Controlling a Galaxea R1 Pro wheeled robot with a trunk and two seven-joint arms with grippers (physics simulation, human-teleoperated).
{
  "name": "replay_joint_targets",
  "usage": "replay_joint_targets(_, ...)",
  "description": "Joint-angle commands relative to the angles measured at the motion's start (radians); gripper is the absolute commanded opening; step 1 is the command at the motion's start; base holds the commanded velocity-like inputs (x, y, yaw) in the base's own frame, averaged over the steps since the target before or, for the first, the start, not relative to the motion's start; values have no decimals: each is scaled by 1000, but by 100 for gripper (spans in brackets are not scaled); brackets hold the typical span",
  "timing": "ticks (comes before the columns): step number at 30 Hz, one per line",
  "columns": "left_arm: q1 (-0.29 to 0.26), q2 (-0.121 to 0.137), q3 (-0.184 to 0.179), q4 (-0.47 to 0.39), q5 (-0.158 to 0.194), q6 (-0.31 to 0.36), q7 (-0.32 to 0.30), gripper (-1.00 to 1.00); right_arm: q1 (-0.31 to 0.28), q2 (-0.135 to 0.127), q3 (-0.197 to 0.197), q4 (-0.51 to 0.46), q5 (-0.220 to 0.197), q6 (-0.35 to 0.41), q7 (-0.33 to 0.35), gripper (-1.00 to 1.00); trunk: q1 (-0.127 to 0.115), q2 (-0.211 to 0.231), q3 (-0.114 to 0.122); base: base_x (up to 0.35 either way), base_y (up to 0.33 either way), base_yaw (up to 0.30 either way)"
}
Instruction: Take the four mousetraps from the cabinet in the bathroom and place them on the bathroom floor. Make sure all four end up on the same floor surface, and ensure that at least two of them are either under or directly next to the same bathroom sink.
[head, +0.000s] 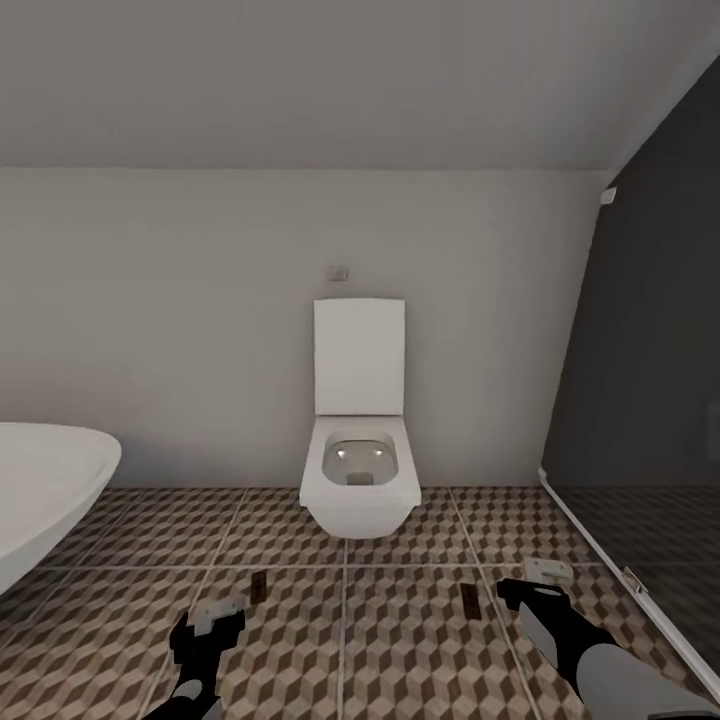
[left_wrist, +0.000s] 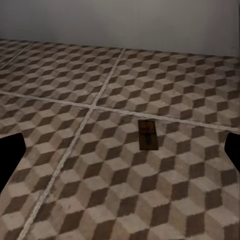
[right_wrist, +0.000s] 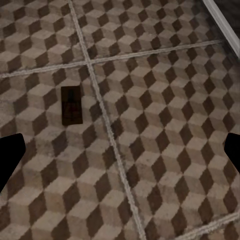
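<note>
Currently, head view: the bathroom floor of cube-patterned brown, beige and white tiles runs from the near edge to a plain pale wall. A white square-edged toilet with its lid raised stands against that wall, centre. The rounded rim of a white oval sink closes the left side; a dark glass shower screen with a pale bottom rail closes the right. Two small flat tan-brown wooden mousetraps lie on the open tiles between these: the left mousetrap just beyond the left gripper, the right mousetrap just inboard of the right gripper. They are well apart, one on either side of a grout line, both in front of the toilet. Both grippers hover low over the floor, empty.

Left wrist view: the left mousetrap lies flat on a tile, near a grout crossing, with bare floor on all sides up to the wall base. Black fingertips show at both picture edges, spread wide.

Right wrist view: the right mousetrap lies flat beside a grout line, near a crossing. The pale screen rail edges one corner. Fingertips are likewise set wide apart, nothing between them.
</note>
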Motion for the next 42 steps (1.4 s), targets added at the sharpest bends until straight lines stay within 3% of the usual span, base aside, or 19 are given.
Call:
replay_joint_targets(1,-1,-1,7,1,-1,-6,-1,100,0,-1,9,-2,-8,7,-6,100,0,0,-1,0,0,0)
replay_joint_targets(42,-1,-1,5,2,-1,-12,-1,100,0,-2,9,-4,-8,7,-6,100,0,0,-1,0,0,0)
